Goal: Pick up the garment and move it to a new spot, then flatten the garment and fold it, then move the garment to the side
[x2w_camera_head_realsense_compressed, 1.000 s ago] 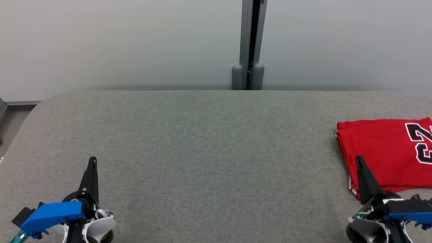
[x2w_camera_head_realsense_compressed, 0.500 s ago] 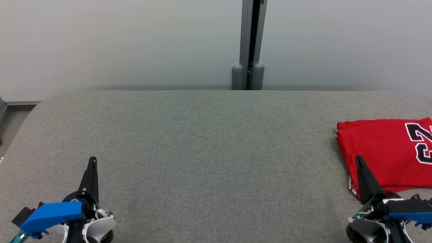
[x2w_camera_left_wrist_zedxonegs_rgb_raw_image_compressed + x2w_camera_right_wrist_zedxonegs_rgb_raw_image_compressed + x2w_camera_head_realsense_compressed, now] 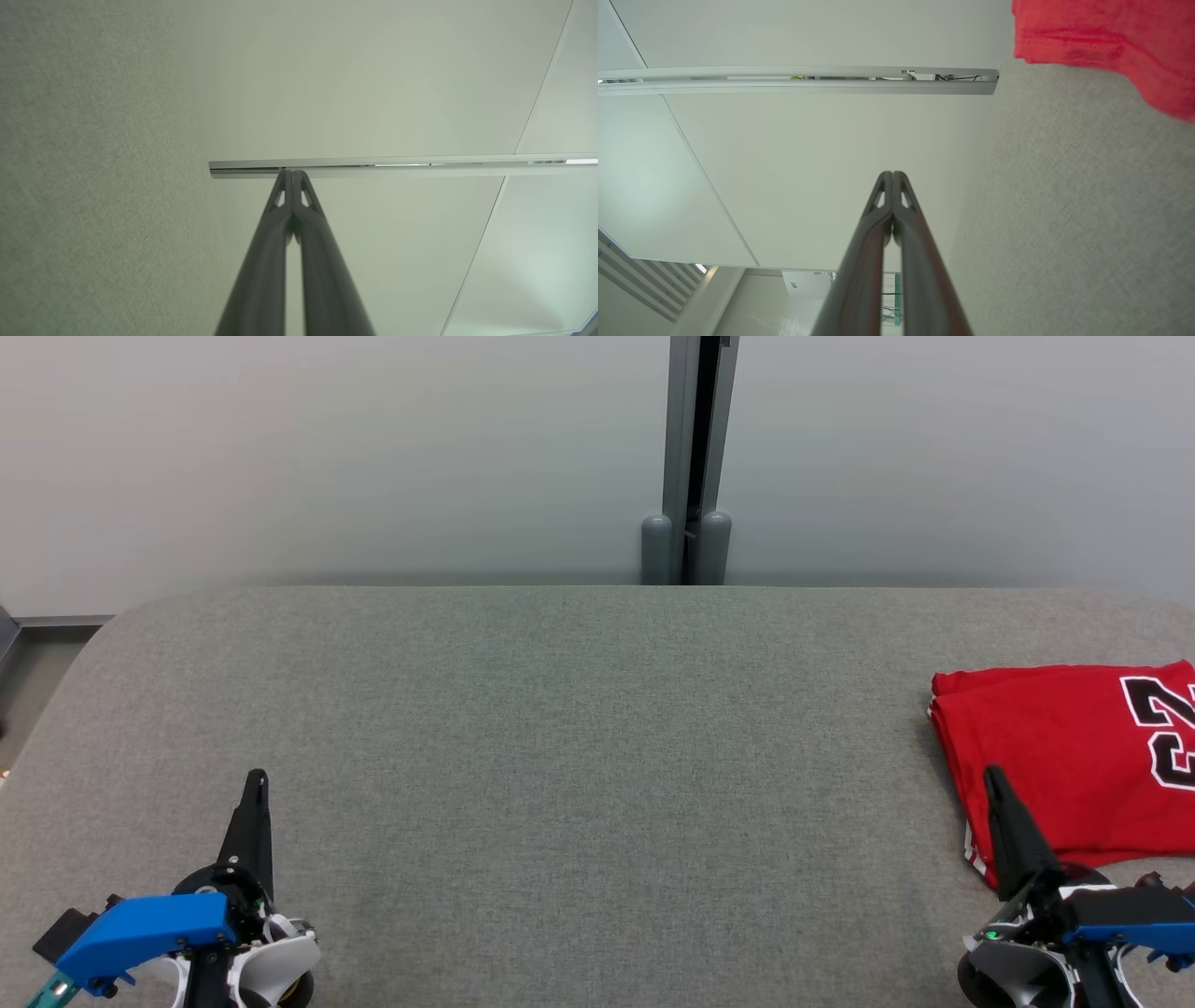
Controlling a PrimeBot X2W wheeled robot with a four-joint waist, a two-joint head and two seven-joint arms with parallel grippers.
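Observation:
The garment (image 3: 1064, 747) is a red jersey with a black and white number. It lies folded flat at the right edge of the grey padded table (image 3: 560, 728); the right wrist view catches its red edge (image 3: 1101, 42) at the upper right. My right gripper (image 3: 991, 777) hovers at the lower right, shut and holding nothing, its tip over the garment's near left corner. At the lower left my left gripper (image 3: 256, 780) is shut too, with nothing in it, far from the garment. Both wrist views show the fingertips (image 3: 293, 176) (image 3: 892, 176) pressed together.
A pale wall with a grey vertical post (image 3: 693, 457) stands behind the table's far edge. The table's rounded left corner (image 3: 112, 625) drops to the floor at the far left. Bare grey surface spans the middle and left of the table.

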